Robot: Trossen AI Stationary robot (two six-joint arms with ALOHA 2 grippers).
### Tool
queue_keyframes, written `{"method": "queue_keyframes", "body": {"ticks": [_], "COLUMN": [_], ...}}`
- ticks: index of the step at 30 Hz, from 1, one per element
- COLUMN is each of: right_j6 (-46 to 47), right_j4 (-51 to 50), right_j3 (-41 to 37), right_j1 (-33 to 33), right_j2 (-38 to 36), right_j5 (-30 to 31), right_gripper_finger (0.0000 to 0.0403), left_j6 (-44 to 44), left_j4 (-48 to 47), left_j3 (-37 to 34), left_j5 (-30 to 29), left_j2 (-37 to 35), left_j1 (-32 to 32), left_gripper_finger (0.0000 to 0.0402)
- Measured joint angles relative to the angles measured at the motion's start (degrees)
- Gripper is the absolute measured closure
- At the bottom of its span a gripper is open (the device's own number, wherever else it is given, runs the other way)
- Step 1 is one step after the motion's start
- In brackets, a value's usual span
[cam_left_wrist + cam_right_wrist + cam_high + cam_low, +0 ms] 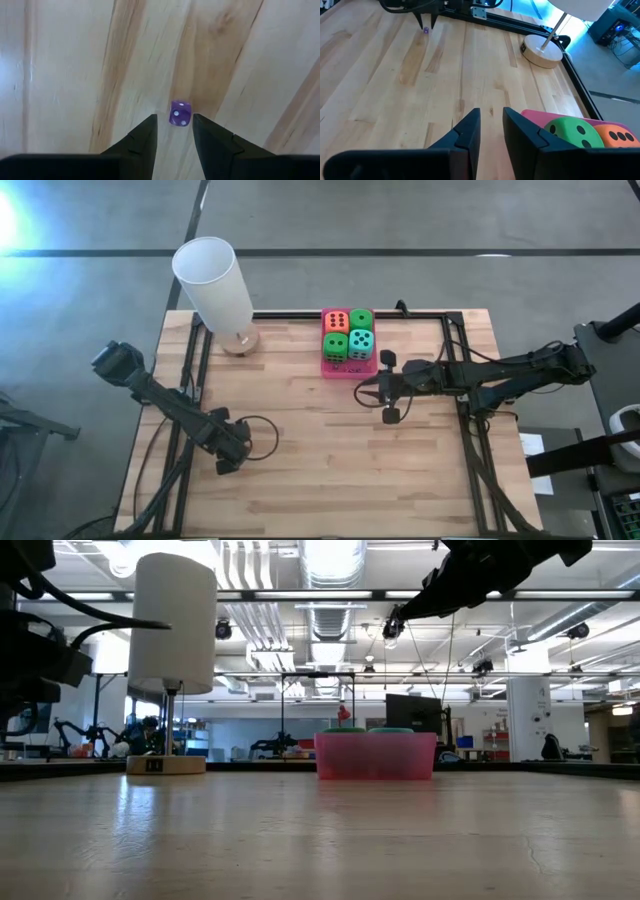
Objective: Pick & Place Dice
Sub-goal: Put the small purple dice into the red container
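While dice (347, 335) fill tray (346, 367) at far edge | right hand (362, 393) beside

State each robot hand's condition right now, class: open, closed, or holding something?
Left hand: open, empty, above a small purple die.
Right hand: open, empty, beside the pink tray.
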Motion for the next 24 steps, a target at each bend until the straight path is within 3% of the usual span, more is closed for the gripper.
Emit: {"method": "queue_keyframes", "body": {"ticks": [9,24], "right_j6": [0.01,0.04], "right_j4": [0.01,0.07], "right_j3": [0.0,-0.02], "right_j1": [0.0,0.0], "right_j2": [0.0,0.02], "right_j5": [0.0,0.0], "right_gripper_finger": [0.0338,0.0339], "left_j6": [-0.1,0.13], "left_j4": [6.89,6.77], "left_j3": [-3.76,-3.64], "left_j5": [0.0,0.44], "left_j2": [-0.27,-0.44], "left_j1": [0.0,0.11], "left_gripper_finger": [0.0275,0.0269]}}
